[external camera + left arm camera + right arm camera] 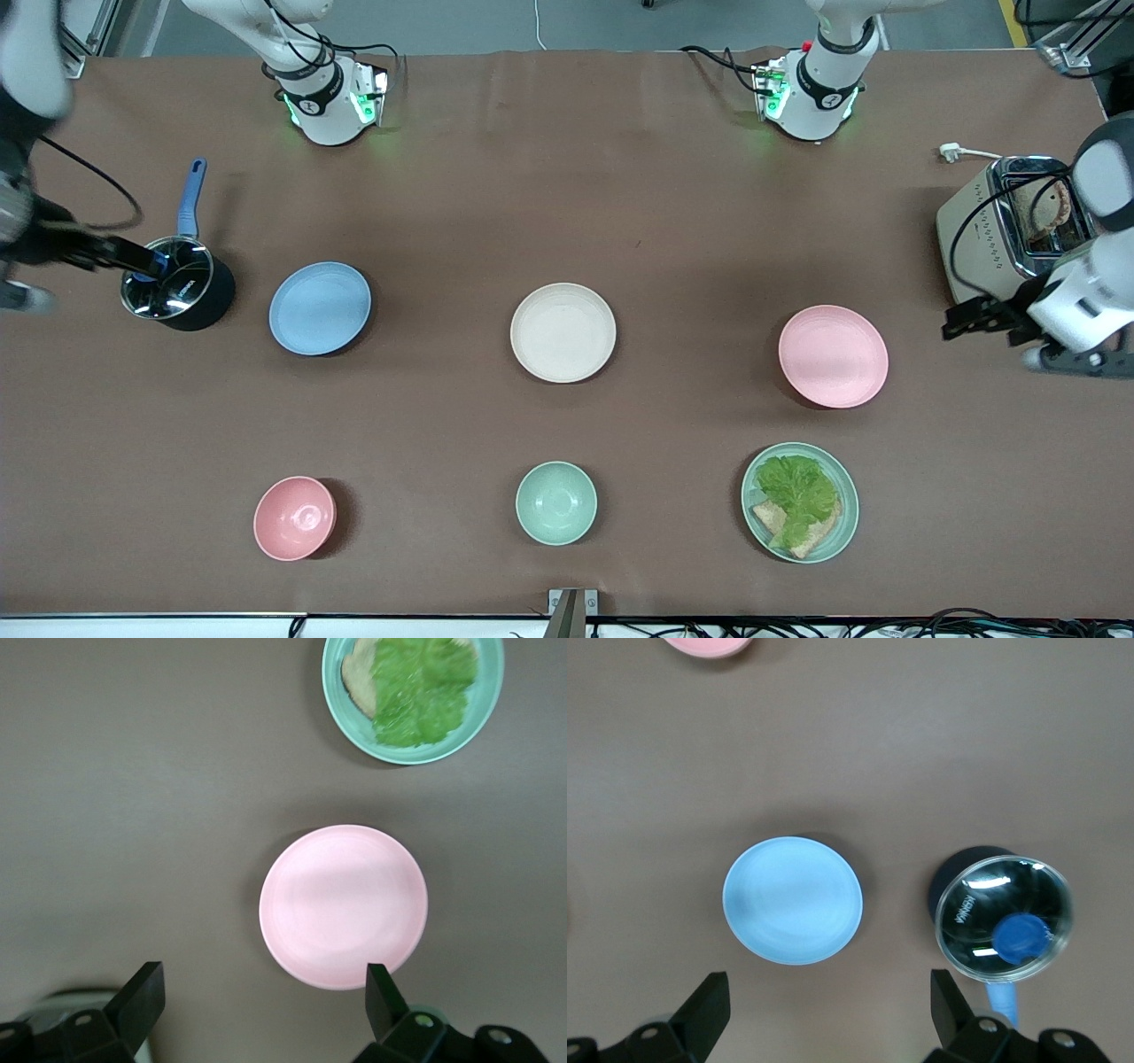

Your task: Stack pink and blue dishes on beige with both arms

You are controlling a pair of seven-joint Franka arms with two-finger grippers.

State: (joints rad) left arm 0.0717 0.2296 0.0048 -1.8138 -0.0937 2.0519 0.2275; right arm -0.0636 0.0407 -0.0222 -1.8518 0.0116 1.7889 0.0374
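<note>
Front view: three plates sit in a row across the middle of the brown desk point(567, 177), well apart from each other. Blue plate point(320, 307) is toward the right arm's end, beige plate point(563, 332) in the middle, pink plate point(833, 355) toward the left arm's end. Nothing stacked; all three lie flat and bare. Right claw point(142, 259) hangs over a black saucepan point(182, 297) with a glass lid and blue handle, just beside the blue plate at the right arm's end of the desk. Right wrist view shows its fingers point(704, 1010) spread wide, holding nothing, with the blue plate point(792, 899) and the saucepan point(1005, 917) both below. Left claw point(961, 319) hangs over the desk at the left arm's end, between the pink plate and a toaster point(992, 230) with bread in its slot. Left wrist view: fingers point(142, 997) wide apart and empty, pink plate point(343, 905) below them. Nearer the front camera is a second row: small pink bowl point(294, 517) nearer than the blue plate, small green bowl point(555, 502) nearer than the beige plate, green plate point(841, 535) with lettuce on bread nearer than the pink plate. Green plate point(413, 698) also shows in the left wrist view, apart from the pink one.
</note>
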